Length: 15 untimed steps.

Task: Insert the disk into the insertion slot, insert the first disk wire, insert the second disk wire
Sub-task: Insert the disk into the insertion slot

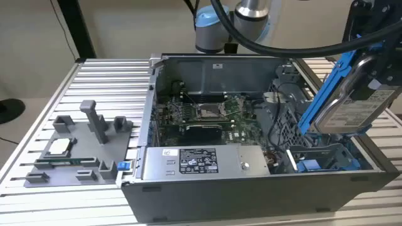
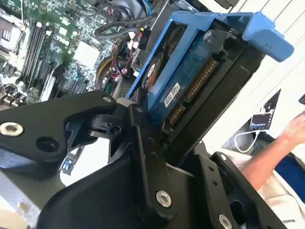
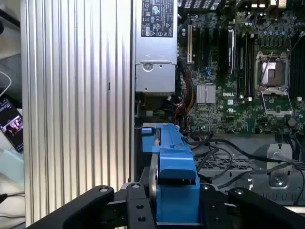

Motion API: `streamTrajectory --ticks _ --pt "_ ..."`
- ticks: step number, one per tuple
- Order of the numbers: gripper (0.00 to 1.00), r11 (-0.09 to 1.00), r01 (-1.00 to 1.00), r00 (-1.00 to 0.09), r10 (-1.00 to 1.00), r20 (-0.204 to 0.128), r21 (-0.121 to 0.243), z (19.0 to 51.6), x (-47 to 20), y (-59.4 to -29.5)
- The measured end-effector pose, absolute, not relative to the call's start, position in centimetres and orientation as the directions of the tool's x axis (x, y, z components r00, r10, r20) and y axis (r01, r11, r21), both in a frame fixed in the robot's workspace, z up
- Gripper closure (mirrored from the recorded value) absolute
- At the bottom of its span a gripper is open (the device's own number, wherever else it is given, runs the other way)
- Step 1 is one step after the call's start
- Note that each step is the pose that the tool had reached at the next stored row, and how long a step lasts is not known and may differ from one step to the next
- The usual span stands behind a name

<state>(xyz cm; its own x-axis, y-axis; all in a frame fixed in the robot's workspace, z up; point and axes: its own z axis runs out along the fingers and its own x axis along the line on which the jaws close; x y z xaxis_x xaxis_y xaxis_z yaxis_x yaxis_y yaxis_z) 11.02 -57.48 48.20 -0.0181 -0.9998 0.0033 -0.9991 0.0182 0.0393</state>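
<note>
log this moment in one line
end effector: shut on disk | disk: tilted above insertion slot | not inserted

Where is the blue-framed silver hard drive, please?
The blue-framed silver hard drive hangs tilted in the claw above the grey drive bay on the exterior view's right.

The gripper (image 3: 174, 206) clamps the disk (image 3: 174, 162) edge-on between its black fingers (image 3: 138, 207), while just beyond its tips lie loose cables (image 3: 224, 157), farther on the motherboard (image 3: 238, 71) and the power supply (image 3: 155, 57), with the ribbed table (image 3: 76, 95) beside the supply.
</note>
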Motion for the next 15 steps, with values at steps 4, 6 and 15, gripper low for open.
streamTrajectory --ticks 4,6,15 --pt "1.0 0.018 -0.999 -0.018 -1.0 0.003 0.039 48.21 11.01 -57.51" --pt "1.0 0.018 -0.999 -0.018 -1.0 0.003 0.039 48.21 11.01 -57.54" --pt "1.0 0.018 -0.999 -0.018 -1.0 0.003 0.039 48.2 11.01 -57.99"
